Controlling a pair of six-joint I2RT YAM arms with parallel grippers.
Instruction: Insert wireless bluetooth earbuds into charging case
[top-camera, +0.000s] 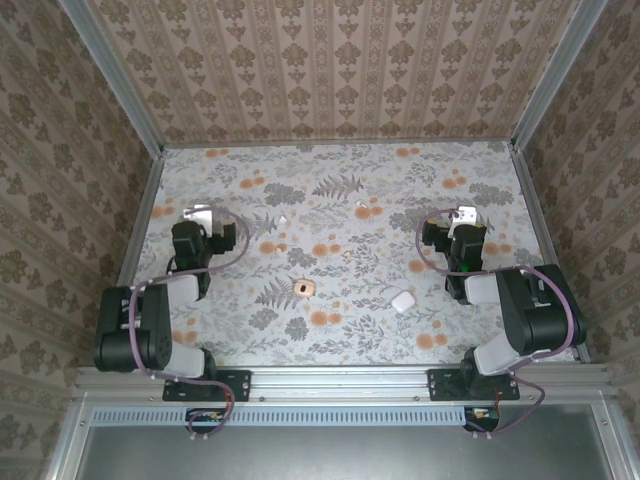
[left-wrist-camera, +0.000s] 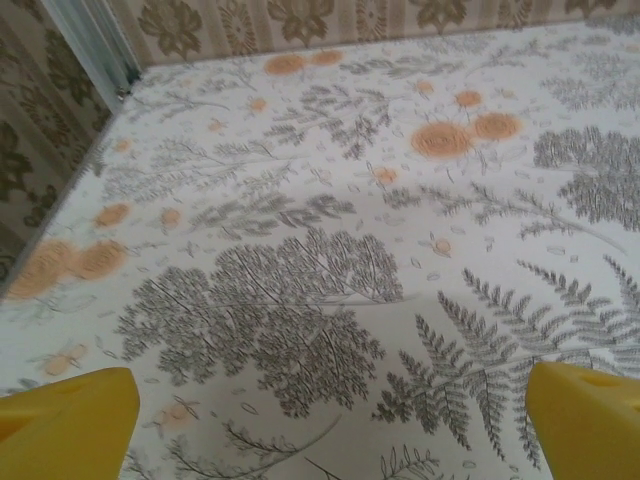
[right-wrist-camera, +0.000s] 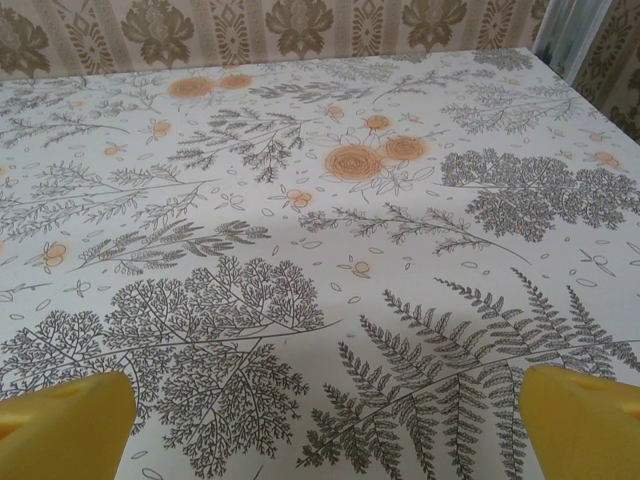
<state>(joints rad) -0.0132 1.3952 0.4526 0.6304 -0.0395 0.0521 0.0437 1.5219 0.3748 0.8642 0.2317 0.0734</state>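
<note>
Table cover (right-wrist-camera: 300, 200) matt printed cloth, possibly vinyl.

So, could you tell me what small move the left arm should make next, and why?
Probably swing the left gripper to its right, toward the nearer earbud. Both grippers stand open and empty, the other earbud lies loose further right, and the charging case sits near the right gripper.

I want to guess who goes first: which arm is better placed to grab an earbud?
Likely left: the left gripper, open, sits nearer an earbud than the right gripper is to either.
</note>
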